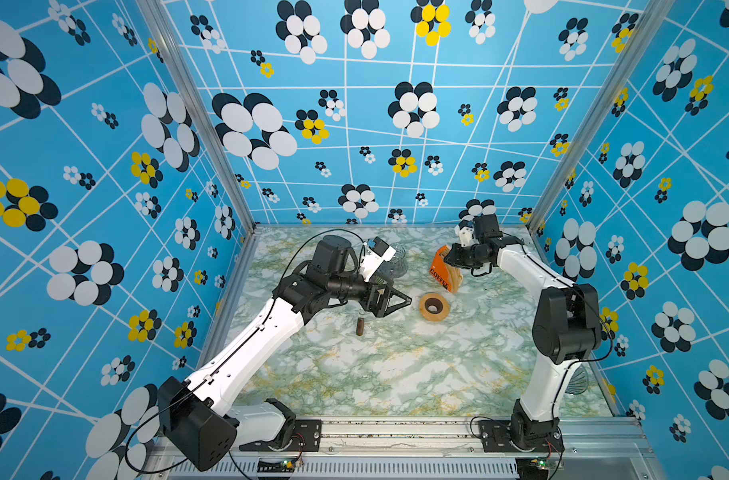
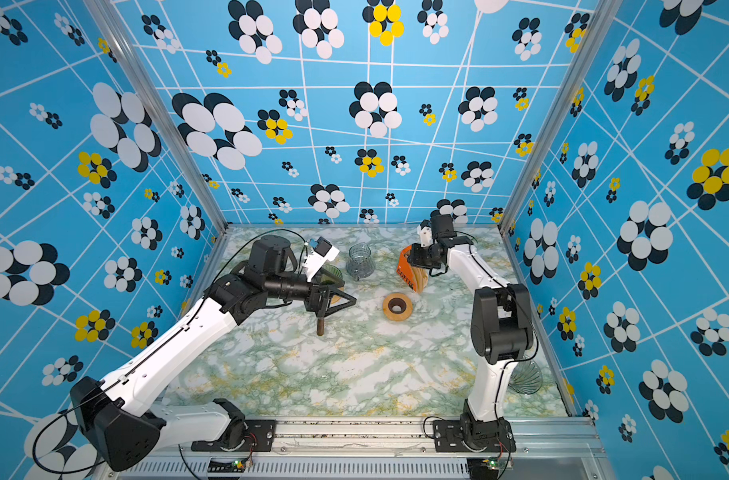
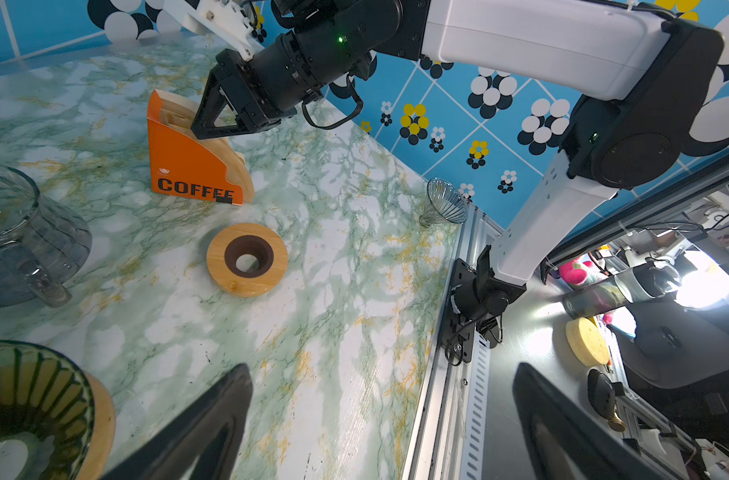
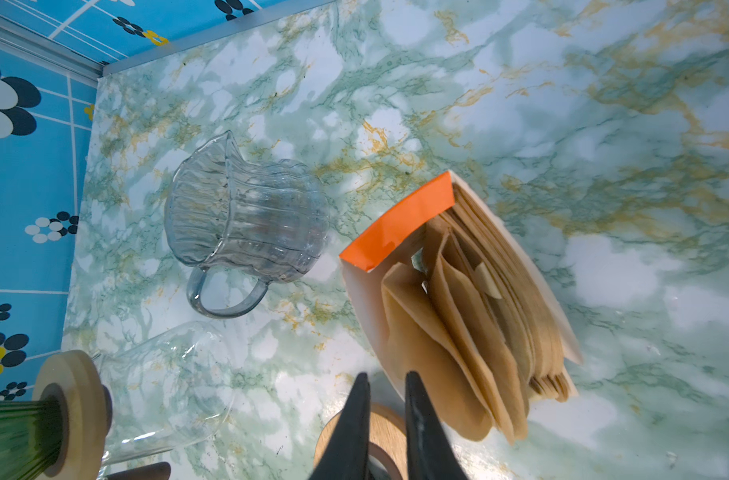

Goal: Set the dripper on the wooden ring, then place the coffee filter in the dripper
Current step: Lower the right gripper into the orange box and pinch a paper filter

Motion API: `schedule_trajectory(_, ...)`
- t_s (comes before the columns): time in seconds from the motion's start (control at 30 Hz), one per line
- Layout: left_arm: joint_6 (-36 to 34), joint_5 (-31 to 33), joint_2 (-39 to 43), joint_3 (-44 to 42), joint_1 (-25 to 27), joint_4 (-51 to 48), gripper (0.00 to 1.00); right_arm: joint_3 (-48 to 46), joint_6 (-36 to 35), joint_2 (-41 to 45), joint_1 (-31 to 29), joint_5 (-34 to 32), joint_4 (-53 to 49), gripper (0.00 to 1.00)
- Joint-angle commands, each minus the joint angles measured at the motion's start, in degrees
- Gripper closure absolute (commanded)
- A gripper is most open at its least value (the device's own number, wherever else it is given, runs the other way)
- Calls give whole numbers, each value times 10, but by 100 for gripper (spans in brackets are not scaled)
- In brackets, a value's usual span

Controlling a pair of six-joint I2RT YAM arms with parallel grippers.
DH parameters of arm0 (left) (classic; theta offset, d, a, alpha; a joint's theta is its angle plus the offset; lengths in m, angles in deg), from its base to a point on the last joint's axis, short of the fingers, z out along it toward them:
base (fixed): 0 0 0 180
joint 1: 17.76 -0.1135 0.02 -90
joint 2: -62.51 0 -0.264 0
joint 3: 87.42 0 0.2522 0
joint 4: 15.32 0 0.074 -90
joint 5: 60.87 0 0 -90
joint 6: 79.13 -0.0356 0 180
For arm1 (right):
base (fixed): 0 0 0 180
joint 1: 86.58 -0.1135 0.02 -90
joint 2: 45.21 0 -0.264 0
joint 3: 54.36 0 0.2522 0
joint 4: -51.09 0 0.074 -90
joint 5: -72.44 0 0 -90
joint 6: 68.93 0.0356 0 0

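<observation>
the coffee filters (image 4: 458, 316) stand packed on edge in the orange box (image 4: 396, 220), toward the back of the marble surface (image 1: 375, 374), their tops fanned open. the right arm (image 1: 520, 266) reaches over the box from its own side. its jaws are nearly together, with only a thin gap, and their tips sit at the box's near wall and the foremost filter. the wrist view is too cramped there to tell whether they pinch paper, cardboard or nothing. the left arm's (image 1: 271, 332) jaws are spread wide and empty, well apart from the box.

the green dripper (image 3: 26, 395), ribbed and with a wooden collar, sits beneath the left arm's wrist. it is on the other side of the glass jug (image 4: 242, 224) from the box. the right arm is nearer the filters and the left arm nearer the dripper, so i judge a lifted filter must cross the middle toward the left. the filters' flat faces run along the box's length, so a pinch across one sheet's thickness looks right.
</observation>
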Motion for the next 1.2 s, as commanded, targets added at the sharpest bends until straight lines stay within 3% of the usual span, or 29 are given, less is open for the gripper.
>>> schedule_trajectory(0.0, -11, 3, 1, 5, 6, -10, 1, 26, 6, -13, -1, 10, -22, 81)
schedule_trajectory(0.8, -18, 9, 4, 7, 5, -19, 1, 67, 5, -45, -1, 14, -32, 90)
schedule_trajectory(1.17, -18, 8, 4, 6, 5, -20, 1, 86, -2, -59, -1, 9, -44, 86)
